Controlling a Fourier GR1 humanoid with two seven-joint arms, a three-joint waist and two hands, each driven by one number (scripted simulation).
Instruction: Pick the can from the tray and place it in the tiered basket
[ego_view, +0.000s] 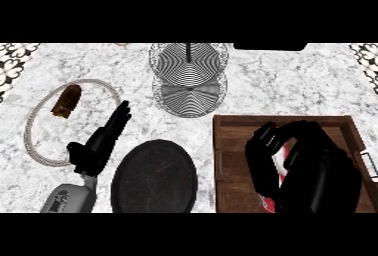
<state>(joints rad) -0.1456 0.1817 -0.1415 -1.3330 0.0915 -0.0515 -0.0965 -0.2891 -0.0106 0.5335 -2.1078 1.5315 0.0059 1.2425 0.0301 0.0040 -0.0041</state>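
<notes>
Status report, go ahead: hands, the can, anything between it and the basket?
Right hand curled round red can inside wooden tray. Left hand open, resting at left. Tiered basket up-left of tray; bare counter between.

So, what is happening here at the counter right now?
The robot's right hand is curled around a red and white can inside the wooden tray. The can is not yet in the tiered basket, which stands further back. The left hand rests open beside a dark plate.

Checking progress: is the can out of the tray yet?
Not yet. The can sits inside the wooden tray, right hand curled round it.
</notes>
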